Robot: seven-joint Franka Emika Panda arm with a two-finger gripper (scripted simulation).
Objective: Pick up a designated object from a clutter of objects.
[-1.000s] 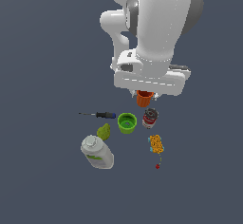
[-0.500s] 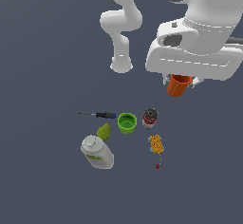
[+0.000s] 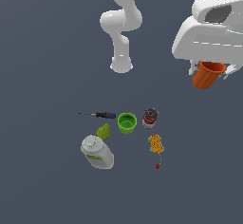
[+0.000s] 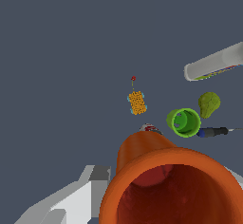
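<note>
- Moved since the earlier frames: end effector (image 3: 209, 72) and orange-red cup (image 3: 207, 74) have risen off the clutter and swung toward the exterior view's right; the grounded items keep their places.
- End effector: closed on the orange-red cup, fingers visible below the hand, one on either side of the cup; the cup hangs tilted, mouth toward the wrist camera.
- Orange-red cup, wrist view (image 4: 175, 185): open rim fills the near field, interior empty.
- Location of the task's thing: aloft, well apart from the worktop (image 3: 42, 180) and from every other item.
- Clutter remaining: screwdriver (image 3: 102, 115), green cup (image 3: 127, 123), red-labelled can (image 3: 150, 118), pear (image 3: 104, 132), white bottle (image 3: 97, 152), orange patterned item (image 3: 157, 144).
- Step in hand, judged: lift and hold clear; the pick appears essentially complete.
- Handling advice: keep squeeze steady, since a tapered plastic wall may slide out of the fingers; avoid abrupt wrist rotation; stay high above the clutter.
</note>
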